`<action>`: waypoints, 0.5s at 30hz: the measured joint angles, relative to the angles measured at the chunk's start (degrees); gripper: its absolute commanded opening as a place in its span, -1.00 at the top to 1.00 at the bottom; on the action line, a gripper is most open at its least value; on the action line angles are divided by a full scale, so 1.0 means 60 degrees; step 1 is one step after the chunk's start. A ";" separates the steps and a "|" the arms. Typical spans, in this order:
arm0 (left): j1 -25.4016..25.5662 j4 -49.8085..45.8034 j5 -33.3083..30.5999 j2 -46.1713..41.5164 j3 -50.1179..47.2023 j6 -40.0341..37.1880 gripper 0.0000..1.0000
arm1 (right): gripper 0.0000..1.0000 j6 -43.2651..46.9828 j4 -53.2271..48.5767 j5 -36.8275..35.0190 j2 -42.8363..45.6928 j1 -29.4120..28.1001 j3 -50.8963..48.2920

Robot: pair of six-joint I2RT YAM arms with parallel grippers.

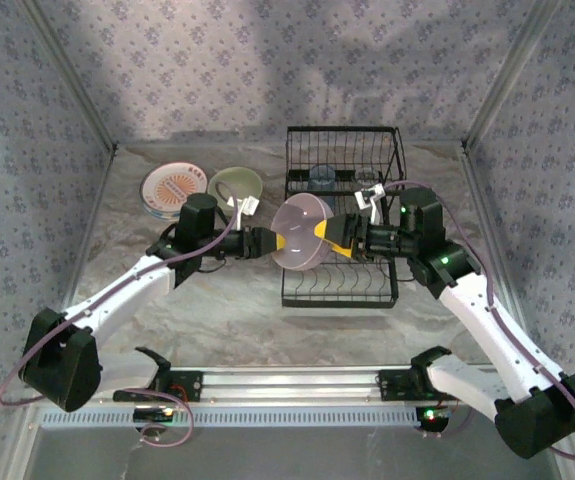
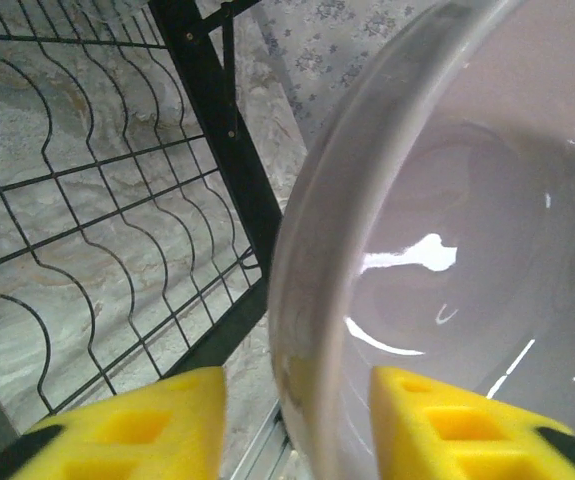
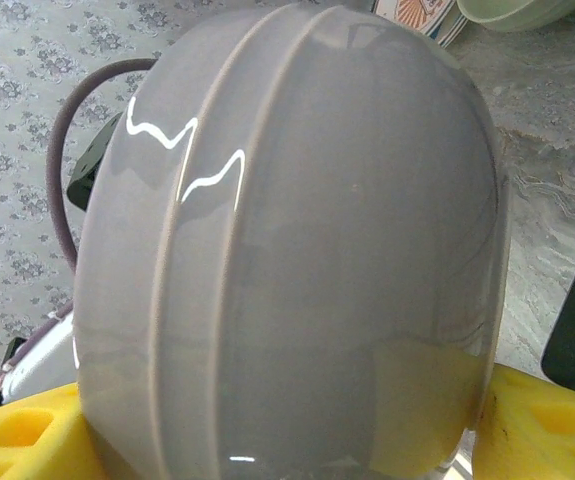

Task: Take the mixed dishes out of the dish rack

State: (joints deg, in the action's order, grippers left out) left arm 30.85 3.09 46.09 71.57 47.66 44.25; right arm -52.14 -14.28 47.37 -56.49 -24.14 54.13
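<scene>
My right hand (image 1: pixel 335 236) pinches the bowl (image 1: pixel 302 232); my left hand (image 1: pixel 280 243) straddles its rim, grip unclear. If right releases early, bowl drops onto rack (image 1: pixel 342 290) below my hands.

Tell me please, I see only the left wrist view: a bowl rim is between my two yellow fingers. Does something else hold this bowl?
Observer: Yes. The right hand grips the lavender bowl from the opposite side, one finger over the rim, the other on the outer wall.
Operator: Where is the bowl compared to the rack?
Observer: It stands on edge over the left side of the dish rack.
Operator: What else is in the rack?
Observer: A translucent blue cup, in the far raised part.
</scene>
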 measured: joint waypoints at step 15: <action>-0.0044 0.0073 -0.0510 0.0036 0.0015 0.1311 1.00 | -0.51 0.0353 0.0229 -0.0200 -0.0197 -0.0186 -0.0106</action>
State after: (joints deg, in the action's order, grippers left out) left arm 30.59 3.53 43.03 71.79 47.75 52.12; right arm -50.02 -12.91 46.17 -57.67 -25.26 53.49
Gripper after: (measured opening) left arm 0.047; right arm 0.752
